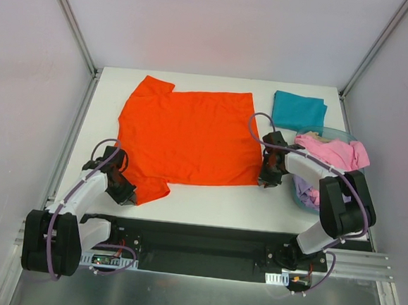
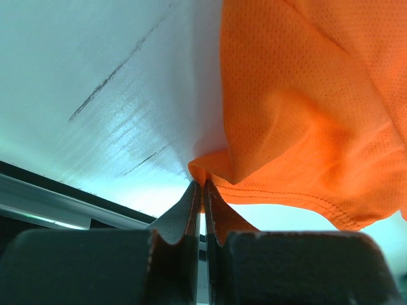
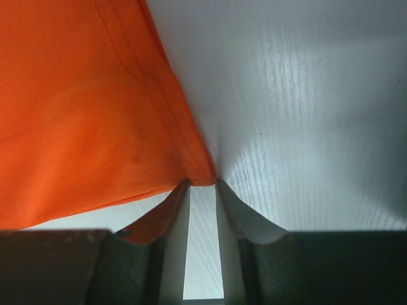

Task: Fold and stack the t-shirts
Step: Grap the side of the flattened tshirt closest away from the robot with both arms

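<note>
The spread orange-red t-shirt (image 1: 187, 137) covers the middle of the table (image 1: 214, 199), leaving bare strips along its near hem, the left edge and the far edge. The right side is crowded by the folded teal t-shirt (image 1: 298, 110) and, just nearer, the blue tub (image 1: 298, 199) heaped with a pink t-shirt (image 1: 331, 152).

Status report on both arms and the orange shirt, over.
Left end effector shut on orange shirt, at near sleeve. Right end effector slightly open at hem corner. Shirt spread flat, unfolded. Nothing on top of it.
</note>
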Motion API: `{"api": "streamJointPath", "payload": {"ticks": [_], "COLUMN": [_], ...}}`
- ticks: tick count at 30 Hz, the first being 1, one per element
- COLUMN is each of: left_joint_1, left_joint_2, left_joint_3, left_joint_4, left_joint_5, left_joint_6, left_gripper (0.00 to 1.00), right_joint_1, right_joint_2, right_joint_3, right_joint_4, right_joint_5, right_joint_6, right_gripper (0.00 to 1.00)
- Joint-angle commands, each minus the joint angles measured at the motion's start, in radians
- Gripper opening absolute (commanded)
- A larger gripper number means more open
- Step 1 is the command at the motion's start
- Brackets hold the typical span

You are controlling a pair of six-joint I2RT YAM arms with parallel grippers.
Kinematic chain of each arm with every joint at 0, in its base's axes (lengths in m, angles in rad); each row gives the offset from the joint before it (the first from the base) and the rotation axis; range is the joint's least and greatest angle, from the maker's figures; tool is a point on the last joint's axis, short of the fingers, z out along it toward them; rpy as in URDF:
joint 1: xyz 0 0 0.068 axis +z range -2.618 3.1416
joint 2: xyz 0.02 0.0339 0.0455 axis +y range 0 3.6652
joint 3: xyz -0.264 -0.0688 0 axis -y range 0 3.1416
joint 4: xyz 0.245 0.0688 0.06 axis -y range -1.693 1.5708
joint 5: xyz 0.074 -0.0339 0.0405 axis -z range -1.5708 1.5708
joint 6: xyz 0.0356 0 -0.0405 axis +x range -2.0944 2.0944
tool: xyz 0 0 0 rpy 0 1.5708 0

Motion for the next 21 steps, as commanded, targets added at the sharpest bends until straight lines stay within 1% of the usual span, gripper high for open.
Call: {"api": "streamJointPath", "payload": {"ticks": [1,4,6,7,11,14,17,20,21], "left_joint_1": [-0.008,-0.008,-0.008,-0.008,-0.008,-0.008,-0.008,-0.008,-0.008], "left_joint_2": [-0.032,-0.047,-0.052,-0.051,-0.051,-0.078,-0.129,-0.185,-0.201], "left_joint_3": [-0.006,-0.006,-0.009,-0.009,-0.006,-0.004,0.003,0.033,0.045], "left_joint_4": [0.003,0.003,0.003,0.003,-0.019,-0.045,-0.097,-0.209,-0.23], "left_joint_5": [-0.031,-0.024,-0.016,-0.011,0.001,0.004,-0.002,-0.019,0.012], "left_joint_6": [-0.008,-0.016,-0.02,-0.016,-0.022,-0.036,-0.052,-0.085,-0.088], "left_gripper": [0.0,0.0,0.0,0.0,0.0,0.0,0.0,0.0,0.0], "right_joint_1": [0.003,0.003,0.003,0.003,0.003,0.019,0.057,0.104,0.12], "right_joint_2": [0.019,0.019,0.022,0.024,0.008,-0.029,-0.077,-0.148,-0.165], "right_joint_3": [0.023,0.019,0.016,0.015,-0.007,-0.031,-0.056,-0.117,-0.134], "right_joint_4": [0.034,0.034,0.035,0.035,0.028,0.002,-0.049,-0.087,-0.101], "right_joint_5": [0.007,0.01,0.002,-0.008,-0.027,-0.045,-0.056,-0.094,-0.094], "right_joint_6": [0.002,-0.013,-0.028,-0.047,-0.074,-0.114,-0.134,-0.122,-0.098], "right_gripper": [0.24,0.18,0.03,0.01,0.01,0.01,0.01,0.01,0.01]}}
